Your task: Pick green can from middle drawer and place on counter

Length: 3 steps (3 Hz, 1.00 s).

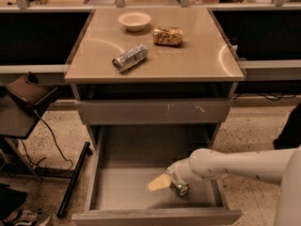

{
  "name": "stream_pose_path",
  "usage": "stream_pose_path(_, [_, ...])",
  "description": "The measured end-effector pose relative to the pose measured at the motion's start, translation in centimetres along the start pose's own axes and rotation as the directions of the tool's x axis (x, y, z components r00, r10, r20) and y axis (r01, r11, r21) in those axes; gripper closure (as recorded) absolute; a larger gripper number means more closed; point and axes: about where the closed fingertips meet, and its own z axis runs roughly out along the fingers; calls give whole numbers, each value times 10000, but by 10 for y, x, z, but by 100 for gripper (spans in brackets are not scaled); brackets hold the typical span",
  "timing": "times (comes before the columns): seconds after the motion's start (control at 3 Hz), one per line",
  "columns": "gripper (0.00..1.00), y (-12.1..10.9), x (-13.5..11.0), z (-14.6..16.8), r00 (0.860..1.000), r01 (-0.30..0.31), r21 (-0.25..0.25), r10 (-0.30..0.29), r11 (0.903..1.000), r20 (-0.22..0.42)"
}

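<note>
The middle drawer [122, 194] is pulled open at the bottom of the cabinet. The green can [181, 189] lies on its floor toward the right, mostly hidden under my wrist, with only a shiny end showing. My gripper [159, 182] reaches in from the right on the white arm [235, 164] and sits low in the drawer, just left of the can, its pale tip pointing left. The tan counter [197, 55] tops the cabinet above.
On the counter lie a silver-grey can [130, 58], a pale bowl [134, 20] and a snack bag [168, 36]. The shut drawer front with scratch marks [155, 111] is above the open drawer. A dark chair [26, 98] and cables stand at left.
</note>
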Motion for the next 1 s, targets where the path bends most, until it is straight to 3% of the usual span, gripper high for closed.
stream_pose_path(0.33, [0,-1,-2,5,9989,-307,251,298,9992,362])
stream_pose_path(1.0, [0,9,-2,20,9996,-196,329,190,9993,187])
